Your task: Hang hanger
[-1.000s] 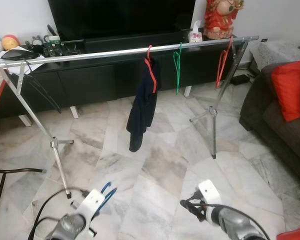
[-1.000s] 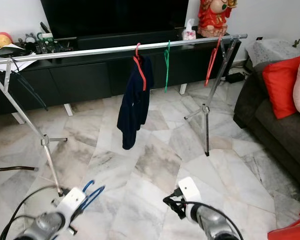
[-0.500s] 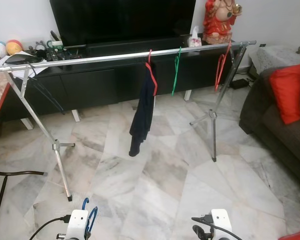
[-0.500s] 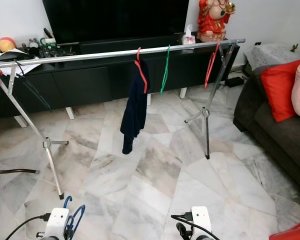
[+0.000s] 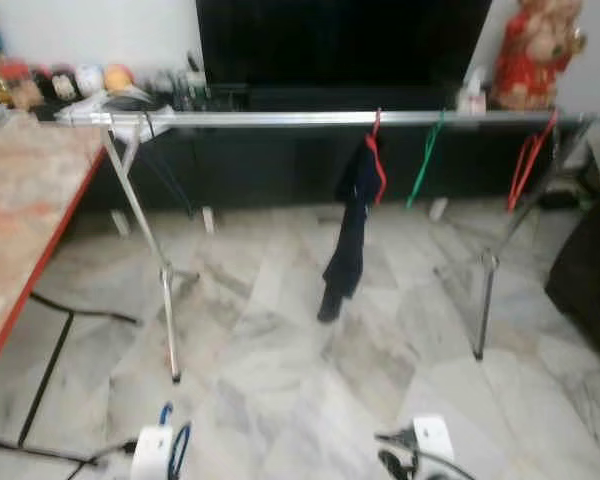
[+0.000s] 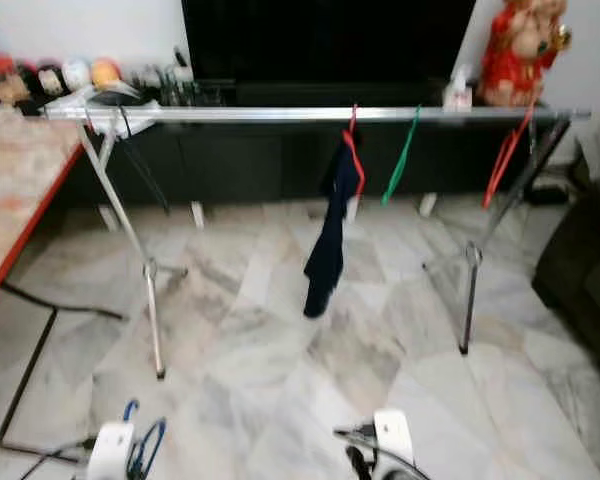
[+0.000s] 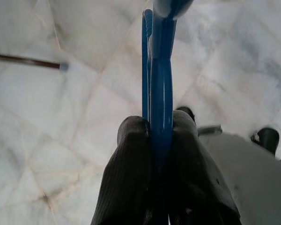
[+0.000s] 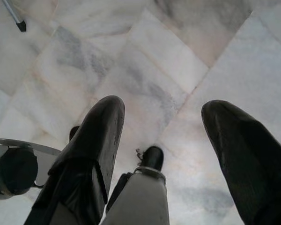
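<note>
Left wrist view showed the left gripper (image 7: 160,129) clamped on a blue plastic hanger (image 7: 160,70); the right gripper (image 8: 161,136) hung spread above marble floor (image 8: 168,51).

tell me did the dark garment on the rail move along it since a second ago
No. The dark garment hangs on its red hanger just beside the green hanger on the rail, as before. The whole picture shifted because the camera turned.
</note>
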Robot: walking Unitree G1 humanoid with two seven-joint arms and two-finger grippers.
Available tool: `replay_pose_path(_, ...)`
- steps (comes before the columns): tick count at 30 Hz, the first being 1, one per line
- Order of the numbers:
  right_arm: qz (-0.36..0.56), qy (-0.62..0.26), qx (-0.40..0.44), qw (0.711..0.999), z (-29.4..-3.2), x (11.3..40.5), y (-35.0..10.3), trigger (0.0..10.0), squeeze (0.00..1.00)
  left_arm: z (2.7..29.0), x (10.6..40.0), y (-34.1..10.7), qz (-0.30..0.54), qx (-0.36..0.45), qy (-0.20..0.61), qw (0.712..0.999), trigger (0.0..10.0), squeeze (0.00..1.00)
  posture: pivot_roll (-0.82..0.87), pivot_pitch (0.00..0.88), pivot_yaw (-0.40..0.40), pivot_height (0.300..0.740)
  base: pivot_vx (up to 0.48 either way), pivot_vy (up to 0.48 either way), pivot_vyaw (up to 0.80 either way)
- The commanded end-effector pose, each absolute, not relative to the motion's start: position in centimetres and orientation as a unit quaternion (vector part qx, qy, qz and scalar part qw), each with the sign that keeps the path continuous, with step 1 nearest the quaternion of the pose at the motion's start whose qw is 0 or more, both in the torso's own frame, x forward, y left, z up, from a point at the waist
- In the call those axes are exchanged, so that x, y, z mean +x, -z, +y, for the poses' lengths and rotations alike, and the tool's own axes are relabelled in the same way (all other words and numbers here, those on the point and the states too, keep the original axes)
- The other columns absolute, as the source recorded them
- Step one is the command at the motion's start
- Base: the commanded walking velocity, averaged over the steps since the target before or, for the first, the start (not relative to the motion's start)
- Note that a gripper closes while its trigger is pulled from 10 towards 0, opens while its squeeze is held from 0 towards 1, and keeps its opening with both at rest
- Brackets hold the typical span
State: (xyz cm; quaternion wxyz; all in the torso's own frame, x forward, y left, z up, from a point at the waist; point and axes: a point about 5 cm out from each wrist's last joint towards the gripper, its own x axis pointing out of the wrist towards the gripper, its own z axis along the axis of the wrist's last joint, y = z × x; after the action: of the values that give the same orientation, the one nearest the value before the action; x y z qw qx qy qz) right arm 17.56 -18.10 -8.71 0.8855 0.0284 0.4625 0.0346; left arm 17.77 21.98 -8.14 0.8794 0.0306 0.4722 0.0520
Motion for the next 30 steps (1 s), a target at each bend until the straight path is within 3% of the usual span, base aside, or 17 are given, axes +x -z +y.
replay_pose_path(1,0.473,-0.016,0.031,0.88,-19.1,16.8,8.9,10.0,0.0,21.4,17.9,8.2,0.473,0.028,-0.047,0.879,10.0,0.0,-0.05,0.0,-0.033,0.74,0.296,0.0,0.0)
replay_pose_path(8,0.486,-0.007,0.022,0.874,-20.5,16.2,9.0,10.0,0.0,21.4,17.2,8.5,0.484,0.028,-0.046,0.874,10.0,0.0,-0.05,0.005,-0.034,0.74,0.312,0.0,0.0)
replay_pose_path(30,0.484,-0.017,0.013,0.875,-20.0,16.8,8.9,10.0,0.0,20.9,17.3,8.6,0.485,0.029,-0.036,0.873,10.0,0.0,-0.05,0.02,-0.039,0.74,0.313,0.0,0.0)
